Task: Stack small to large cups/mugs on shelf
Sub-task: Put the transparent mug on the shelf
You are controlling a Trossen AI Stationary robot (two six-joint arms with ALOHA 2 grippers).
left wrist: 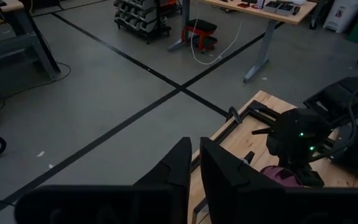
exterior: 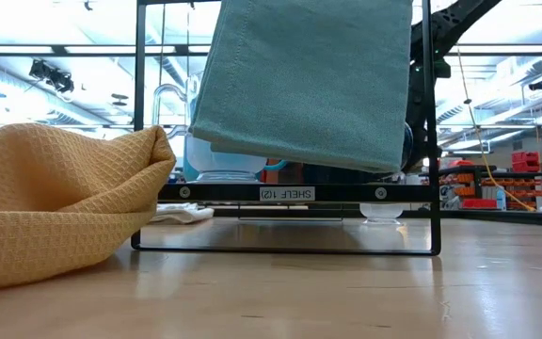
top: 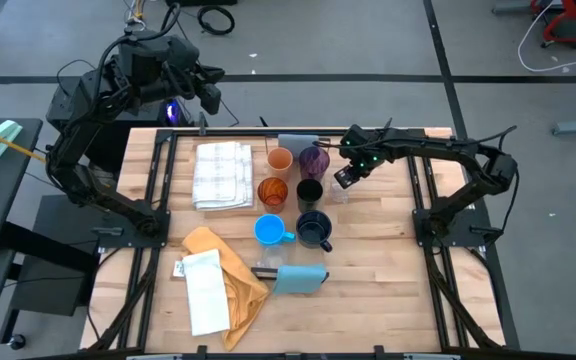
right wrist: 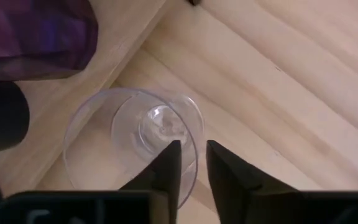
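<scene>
Closely beside the purple translucent cup (right wrist: 36, 31), right fingers (right wrist: 166, 171) are closing on the clear glass (right wrist: 132, 146) rim.

Clear glossy glass (right wrist: 132, 146), translucent purple cup (right wrist: 36, 31), pale smooth wooden tabletop (right wrist: 278, 93), waffle-textured yellow cloth (exterior: 59, 193), matt teal fabric (exterior: 313, 80)

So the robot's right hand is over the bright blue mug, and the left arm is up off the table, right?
Not quite. The right hand is over the clear glass, not the bright blue mug, which sits apart nearer the table's front. The right wrist view shows it. The left hand is indeed up off the table.
</scene>
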